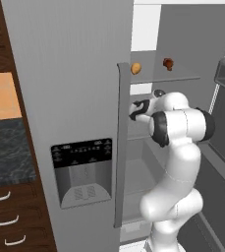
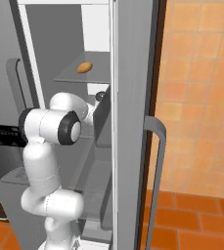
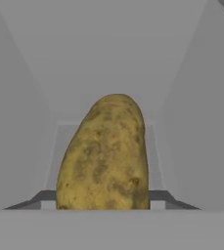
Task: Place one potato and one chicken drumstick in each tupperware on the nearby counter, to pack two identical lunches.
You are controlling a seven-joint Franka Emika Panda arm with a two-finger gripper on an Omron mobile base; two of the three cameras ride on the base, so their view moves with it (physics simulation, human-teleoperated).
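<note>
Olive-tan potato (image 3: 103,154) is being closed on by gripper (image 1: 132,111) below the fridge shelf (image 1: 173,78), grip unconfirmed; it may be squeezed out if caught off-centre.

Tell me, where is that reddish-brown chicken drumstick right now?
In the left base view the chicken drumstick sits on an upper shelf inside the open fridge, right of the yellow-orange potato and above the robot's arm.
</note>
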